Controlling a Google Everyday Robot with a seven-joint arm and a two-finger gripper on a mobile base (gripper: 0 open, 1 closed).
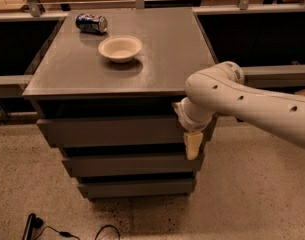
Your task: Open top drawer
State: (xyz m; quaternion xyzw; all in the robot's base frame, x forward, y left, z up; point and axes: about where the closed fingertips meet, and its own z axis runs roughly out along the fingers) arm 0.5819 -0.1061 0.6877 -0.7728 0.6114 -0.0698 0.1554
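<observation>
The top drawer (112, 131) is the wide dark grey front panel just under the cabinet's top, with no handle. None of its inside shows. Two smaller-looking grey drawer fronts sit below it. My gripper (193, 145) hangs from the white arm (242, 101) at the right end of the top drawer's front, its cream tip pointing down over the panel's lower right corner. Whether it touches the panel I cannot tell.
On the grey cabinet top (167, 49) stand a cream bowl (120, 48) and a blue can (91, 23) lying on its side at the back left. Dark recesses flank the cabinet. Black cables (52, 229) lie on the speckled floor in front.
</observation>
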